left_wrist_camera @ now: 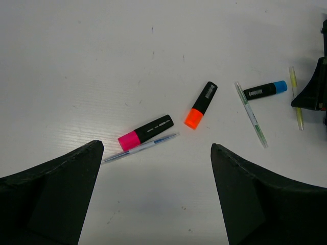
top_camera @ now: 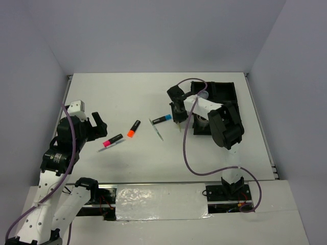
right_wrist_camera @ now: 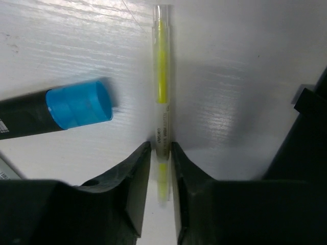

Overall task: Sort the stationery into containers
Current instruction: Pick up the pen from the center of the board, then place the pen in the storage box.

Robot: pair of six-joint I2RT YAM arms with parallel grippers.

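On my right wrist feed, the right gripper (right_wrist_camera: pixel 161 153) has its two fingers closing on the yellow pen (right_wrist_camera: pixel 162 76), a thin clear stick with yellow ink. Its fingers are near the pen's middle and the pen runs out both ways from them. The pen is still flat on the bench. The blue marker (right_wrist_camera: pixel 56 109) lies just beside it on the left, its cap pointing at the pen without touching.

From the overhead camera, this gripper is right of the bench's middle, just off the left side of the black tray (top_camera: pixel 230 87), which sits toward the far right corner. My right arm covers much of the tray. I can make out a small clear pot (top_camera: pixel 203 95) in its far left part and a silvery tape ring (top_camera: pixel 201 122) in its near left part.

The left gripper (left_wrist_camera: pixel 156 147) is spread wide and holds nothing, hovering toward the left edge. Below it, the pink marker (left_wrist_camera: pixel 145 132) lies with a thin blue pen (left_wrist_camera: pixel 140 148) right alongside. The orange marker (left_wrist_camera: pixel 201 105) sits near them, toward the middle. A green pen (left_wrist_camera: pixel 251 115) lies between the orange marker and the blue marker.
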